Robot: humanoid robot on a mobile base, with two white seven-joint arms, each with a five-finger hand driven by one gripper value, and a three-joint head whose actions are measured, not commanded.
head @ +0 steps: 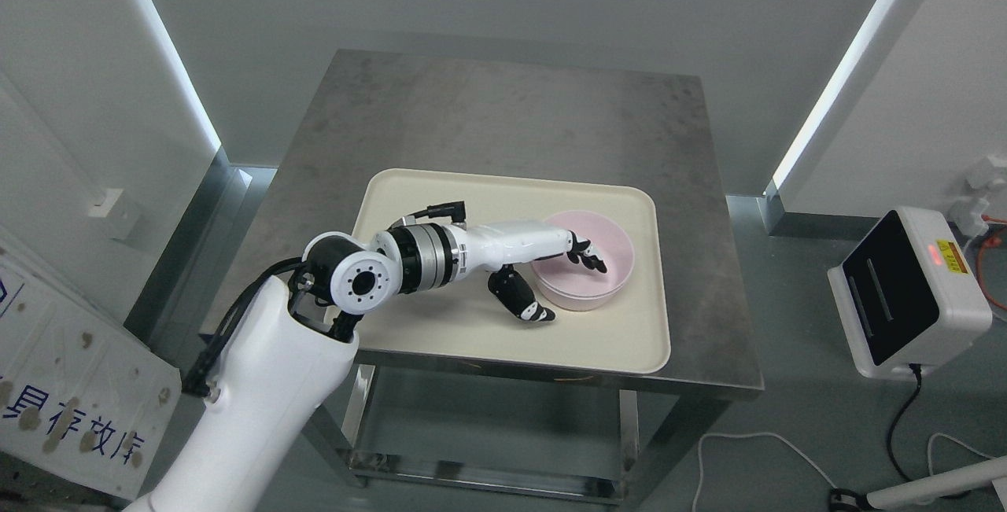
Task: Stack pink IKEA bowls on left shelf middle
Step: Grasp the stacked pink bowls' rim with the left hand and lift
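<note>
A pink bowl (590, 280) sits on the right half of a cream tray (440, 197) on a steel table (503, 111). My left arm comes in from the lower left and lies across the tray. My left hand (562, 284) straddles the bowl's near-left rim. Its fingers (588, 255) reach over the rim into the bowl. Its thumb (529, 306) is outside, low by the bowl's wall and over the tray. The fingers are spread and not clamped on the rim. The bowl rests flat on the tray. No shelf is in view.
A white box with a black face (905, 292) stands on the floor to the right, with cables (897, 425) trailing from it. A white panel with blue writing (71, 402) leans at the lower left. Walls close in behind the table.
</note>
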